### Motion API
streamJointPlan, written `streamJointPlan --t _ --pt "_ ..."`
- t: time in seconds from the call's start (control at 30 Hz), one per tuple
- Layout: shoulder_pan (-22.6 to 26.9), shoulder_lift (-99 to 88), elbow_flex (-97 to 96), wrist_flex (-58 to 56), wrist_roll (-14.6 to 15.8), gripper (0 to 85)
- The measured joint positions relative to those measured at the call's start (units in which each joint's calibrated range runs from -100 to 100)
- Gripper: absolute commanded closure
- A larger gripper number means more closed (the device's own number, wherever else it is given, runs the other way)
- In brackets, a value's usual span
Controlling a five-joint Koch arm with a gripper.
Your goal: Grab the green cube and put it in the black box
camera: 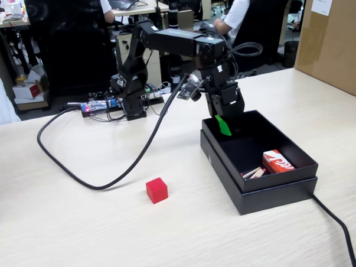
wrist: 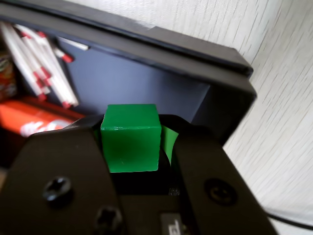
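In the wrist view the green cube (wrist: pixel 131 138) sits squeezed between my gripper's (wrist: pixel 133 134) two black jaws, with a green jaw tip showing just to its right. The gripper is shut on the cube. It hangs over the back left corner of the black box (wrist: pixel 146 46), whose dark floor lies below it. In the fixed view my gripper (camera: pixel 225 126) hovers over the far left end of the black box (camera: pixel 224 167). Only the green pointed tip shows there; I cannot make out the cube.
A red cube (camera: pixel 157 190) lies on the table left of the box. Inside the box are a red packet (camera: pixel 278 162) and several red-tipped sticks (wrist: pixel 36 58). A black cable (camera: pixel 97 184) loops across the table, and a brown cardboard box (camera: pixel 333 38) stands far right.
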Motion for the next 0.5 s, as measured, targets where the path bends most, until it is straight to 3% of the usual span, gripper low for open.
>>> streamJointPlan --t 0.17,0.27,0.43,0.5 --pt "0.1 5.0 0.0 0.2 0.3 84.2" --pt "0.1 6.2 0.0 0.2 0.3 72.9" --pt "0.2 7.2 -1.8 0.9 0.4 70.5" --pt "0.2 7.4 -1.8 0.9 0.4 59.5"
